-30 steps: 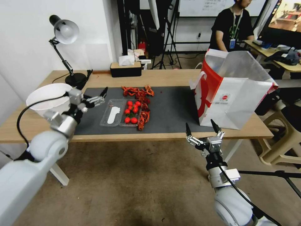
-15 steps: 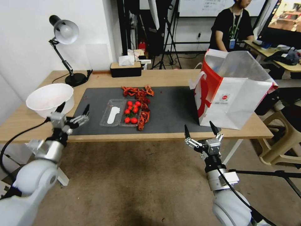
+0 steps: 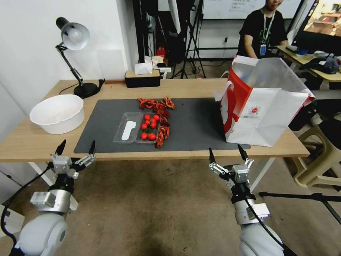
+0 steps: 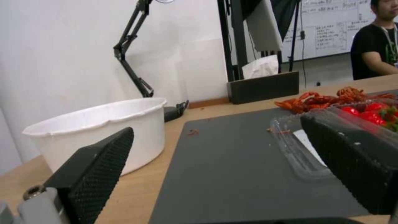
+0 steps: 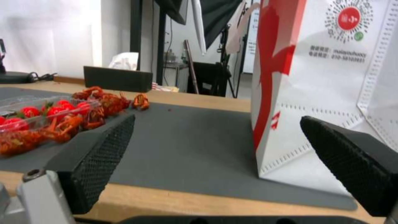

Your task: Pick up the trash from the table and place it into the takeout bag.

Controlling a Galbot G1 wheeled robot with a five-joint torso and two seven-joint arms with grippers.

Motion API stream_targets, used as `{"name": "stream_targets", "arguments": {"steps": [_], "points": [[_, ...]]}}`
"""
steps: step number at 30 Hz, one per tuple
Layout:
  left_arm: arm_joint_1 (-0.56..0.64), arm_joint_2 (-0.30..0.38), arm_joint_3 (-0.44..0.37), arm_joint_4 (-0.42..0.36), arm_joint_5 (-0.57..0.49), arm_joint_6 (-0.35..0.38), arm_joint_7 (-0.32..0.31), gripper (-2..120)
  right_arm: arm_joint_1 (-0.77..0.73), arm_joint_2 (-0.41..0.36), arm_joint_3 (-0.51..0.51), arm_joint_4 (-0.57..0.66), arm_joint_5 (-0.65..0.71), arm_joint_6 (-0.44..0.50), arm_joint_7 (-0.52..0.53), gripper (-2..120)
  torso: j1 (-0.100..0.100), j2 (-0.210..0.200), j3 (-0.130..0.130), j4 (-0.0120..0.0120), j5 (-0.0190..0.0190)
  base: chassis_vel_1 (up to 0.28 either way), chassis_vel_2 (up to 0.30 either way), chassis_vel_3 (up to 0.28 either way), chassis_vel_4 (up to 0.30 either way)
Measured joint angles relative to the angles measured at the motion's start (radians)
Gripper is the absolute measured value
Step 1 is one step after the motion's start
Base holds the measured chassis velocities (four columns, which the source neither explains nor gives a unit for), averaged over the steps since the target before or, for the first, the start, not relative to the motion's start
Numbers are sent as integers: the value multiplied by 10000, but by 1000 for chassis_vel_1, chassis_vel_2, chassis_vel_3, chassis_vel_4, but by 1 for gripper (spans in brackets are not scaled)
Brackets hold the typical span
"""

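Light-wood table (image 3: 199, 87), grey mat (image 3: 191, 124), concrete floor (image 3: 152, 209)

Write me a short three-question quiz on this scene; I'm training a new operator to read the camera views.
1. True or false: the left gripper holds the white bowl.
2. Which stands at the right end of the dark mat? A) desk lamp B) takeout bag C) tissue box
3. Fill in: the clear tray holds small red ____.

Key
1. False. Its jaws are open and empty, in front of the table edge; the right gripper is too.
2. B, the takeout bag, upright and open.
3. Tomatoes, beside the crayfish shells.
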Motion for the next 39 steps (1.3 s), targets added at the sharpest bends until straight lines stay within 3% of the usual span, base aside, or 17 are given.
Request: {"name": "stream_targets", "arguments": {"steps": [10,39], "points": [[331,-501,113,307,574,-757,-52,100,-550,338,26,-71,-268,240,187,100,2,-2,0,0,0,0,0,0,0],[565,-567,346,536,270,-977,-28,100,-725,582,0,-302,-388,481,294,100,1,-1,1,0,1,0,0,0,0]]}}
